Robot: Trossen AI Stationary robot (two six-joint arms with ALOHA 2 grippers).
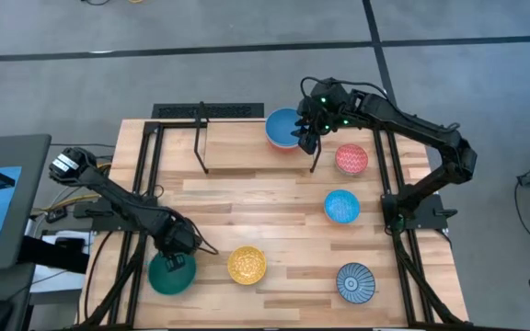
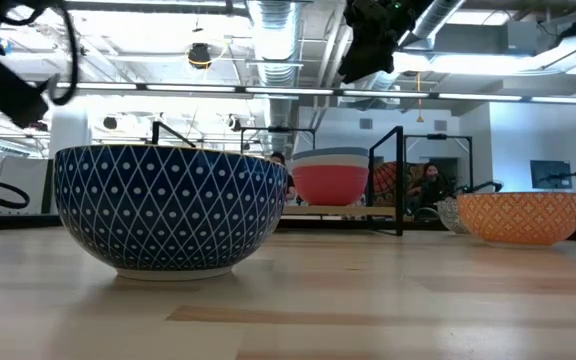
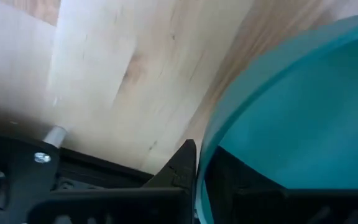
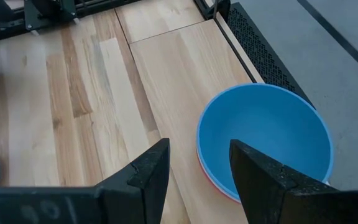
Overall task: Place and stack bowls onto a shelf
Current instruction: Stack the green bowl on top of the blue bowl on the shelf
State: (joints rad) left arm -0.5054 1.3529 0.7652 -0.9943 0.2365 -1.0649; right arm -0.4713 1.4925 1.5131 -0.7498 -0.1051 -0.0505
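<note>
High view: right claw (image 1: 307, 131) up at the far end of the light wooden worktop (image 1: 274, 211), hovering at the right end of the small raised light-wood shelf on thin black wire legs (image 1: 237, 142). Just beside that claw, toward the shelf's middle, sits a stack topped by a round plain blue bowl (image 1: 283, 127).

Right wrist view: fingers (image 4: 146, 171) spread apart, gripping nothing, with the blue bowl (image 4: 266, 140) just beyond them and a thin red-orange rim (image 4: 219, 186) peeking out under it, so a red-orange bowl nested below.

Near the right claw on the worktop, nearest first: round pink-red patterned bowl (image 1: 351, 159), round light blue bowl (image 1: 342, 206), then well apart a round blue-white radial-striped bowl (image 1: 355, 281).

Left claw (image 1: 175, 262) down at the near left corner, over the rim of a round teal bowl (image 1: 170, 273). Left wrist view: one dark finger (image 3: 182, 165) outside the teal wall (image 3: 291, 118) and another inside it, straddling the rim; whether pressed tight cannot be told. Just beside the left claw, toward the worktop's middle, a round yellow patterned bowl (image 1: 247, 265), apart from the teal one.
</note>
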